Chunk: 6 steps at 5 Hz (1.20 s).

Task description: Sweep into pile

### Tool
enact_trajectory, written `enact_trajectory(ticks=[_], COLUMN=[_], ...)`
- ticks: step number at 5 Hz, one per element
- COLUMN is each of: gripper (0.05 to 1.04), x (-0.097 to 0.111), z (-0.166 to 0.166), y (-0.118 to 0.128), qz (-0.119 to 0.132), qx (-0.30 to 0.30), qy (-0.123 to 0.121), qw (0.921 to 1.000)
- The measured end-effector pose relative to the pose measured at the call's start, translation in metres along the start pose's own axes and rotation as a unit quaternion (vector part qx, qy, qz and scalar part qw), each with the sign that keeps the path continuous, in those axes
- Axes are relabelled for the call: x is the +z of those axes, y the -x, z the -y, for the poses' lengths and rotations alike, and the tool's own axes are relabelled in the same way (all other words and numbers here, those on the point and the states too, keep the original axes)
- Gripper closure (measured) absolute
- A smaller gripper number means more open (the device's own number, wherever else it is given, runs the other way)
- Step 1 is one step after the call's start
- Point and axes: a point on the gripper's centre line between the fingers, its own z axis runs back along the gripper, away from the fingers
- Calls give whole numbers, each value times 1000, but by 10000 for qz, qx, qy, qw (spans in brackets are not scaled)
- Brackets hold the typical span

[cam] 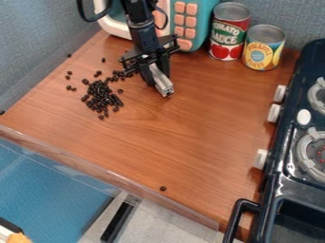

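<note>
My gripper [156, 73] is over the upper middle of the wooden counter, pointing down, shut on a narrow silver-grey bar [162, 83]. The bar's lower end slants toward the camera, at or close to the wood; contact is hard to tell. Small dark beans [101, 97] lie left of the gripper, densest in a loose cluster, with a thinner trail running up toward the gripper's left side. Several more are scattered left of and above the cluster. One stray bean [163, 188] rests far off near the front edge.
A teal and white toy microwave [194, 23] stands behind the arm. Right of it are a tomato sauce can [229, 32] and a pineapple can [262, 48]. A dark toy stove [289, 142] borders the right side. A clear strip [108, 173] runs along the counter's front edge.
</note>
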Motion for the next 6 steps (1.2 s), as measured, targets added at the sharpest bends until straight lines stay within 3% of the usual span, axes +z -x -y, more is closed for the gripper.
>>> enact_trajectory(ticks=[2,3,5,6], gripper=[698,698,698,698], x=[-4,14,12,21], z=[-9,-3,24,39], y=[7,8,42,42], qz=[-19,124,-141,-72], qx=[46,-64,-612,-627], qy=[3,187,269,362], qw=[10000,9997,9977,9973])
